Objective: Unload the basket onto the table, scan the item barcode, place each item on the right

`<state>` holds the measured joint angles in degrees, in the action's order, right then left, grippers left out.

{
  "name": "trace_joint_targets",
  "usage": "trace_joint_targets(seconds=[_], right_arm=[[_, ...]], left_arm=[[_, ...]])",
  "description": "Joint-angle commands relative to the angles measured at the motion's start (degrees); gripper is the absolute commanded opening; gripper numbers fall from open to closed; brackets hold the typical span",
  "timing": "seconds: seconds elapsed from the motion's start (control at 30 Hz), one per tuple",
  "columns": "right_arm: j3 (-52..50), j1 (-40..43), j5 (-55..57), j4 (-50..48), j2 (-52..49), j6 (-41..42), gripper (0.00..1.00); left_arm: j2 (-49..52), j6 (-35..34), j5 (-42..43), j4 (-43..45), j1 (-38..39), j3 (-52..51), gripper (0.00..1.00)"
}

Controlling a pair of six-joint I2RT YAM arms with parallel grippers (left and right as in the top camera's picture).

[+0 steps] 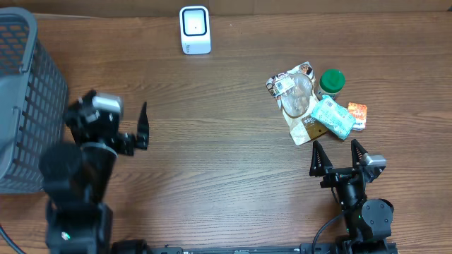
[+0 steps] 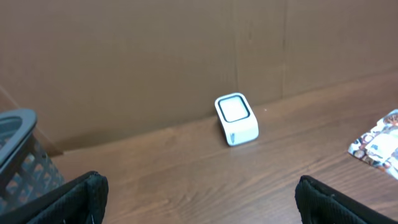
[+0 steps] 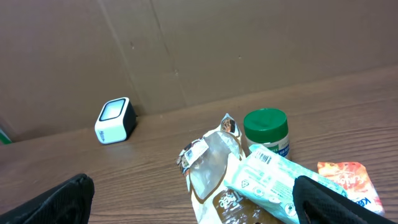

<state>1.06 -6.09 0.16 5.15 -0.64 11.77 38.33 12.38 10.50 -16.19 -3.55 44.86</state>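
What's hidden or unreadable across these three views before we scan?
- Basket interior: overhead, cut by the left edge and screened by its mesh wall.
- Jar label: right wrist, lower part behind the teal packet.
- Orange packet: right wrist, partly under the teal packet.
- Pouch: left wrist, cut by the right edge.
- Barcodes: print too small to read in every view.

White scanner (image 1: 195, 29); grey lattice basket (image 1: 21, 99) at left; brown wood-grain table (image 1: 226, 148); green-lidded jar (image 1: 332, 81), teal packet (image 1: 332, 117) and orange sachet (image 1: 358, 114) at right.
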Motion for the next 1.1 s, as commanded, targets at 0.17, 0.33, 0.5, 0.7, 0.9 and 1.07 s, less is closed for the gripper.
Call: trace_joint_targets(seconds=[0.17, 0.33, 0.5, 0.7, 0.9, 1.07], right_arm=[[-0.6, -0.3, -0.2, -0.3, 0.5, 0.0, 1.00], [-0.6, -0.3, -0.2, -0.3, 0.5, 0.0, 1.00], [-0.6, -0.3, -0.2, -0.3, 0.5, 0.0, 1.00], [-0.6, -0.3, -0.2, -0.3, 0.5, 0.0, 1.00], [-0.6, -0.3, -0.2, -0.3, 0.5, 0.0, 1.00], [-0.6, -0.3, -0.2, -0.3, 0.5, 0.0, 1.00]], left_arm=[[-16.3, 2.2, -0.1, 19.3, 0.2, -26.6, 1.00], [-23.1, 2.3, -1.2, 25.1, 0.2, -35.8, 1.00], [-29.3, 3.4, -2.2, 25.9, 0.2, -41.5, 0.99], [-35.0, 4.4, -2.1, 20.5, 0.2, -44.6, 1.00], [-38.1, 3.8, -2.1, 12.5, 0.2, -44.6, 1.00], [-38.1, 3.7, -2.0, 12.5, 0.3, -44.6, 1.00]])
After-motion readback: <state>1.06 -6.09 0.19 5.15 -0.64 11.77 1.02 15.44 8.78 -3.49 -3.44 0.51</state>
